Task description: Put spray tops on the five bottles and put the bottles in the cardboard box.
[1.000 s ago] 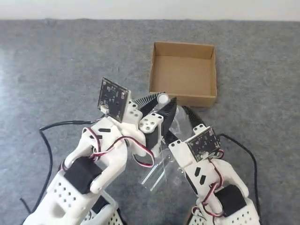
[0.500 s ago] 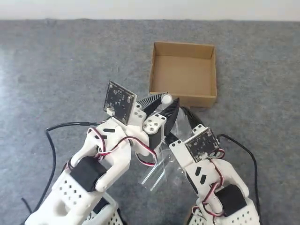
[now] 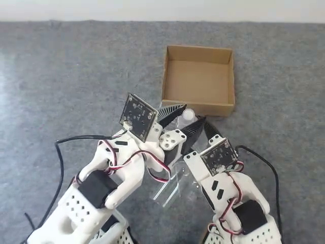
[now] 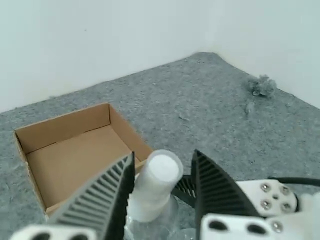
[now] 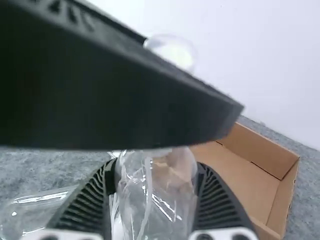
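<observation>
Left jaws: opening around the white top [image 4: 156, 182], which sits at the bottle's upper end.
Right jaws: grasping the clear bottle [image 5: 155, 195].
Box [image 3: 199, 76]: open, on the bench [image 3: 76, 76] just beyond both arms.

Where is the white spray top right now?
In the high view the spray top sits between the left gripper's opening jaws, on the clear bottle that the right gripper holds, just short of the cardboard box.
</observation>
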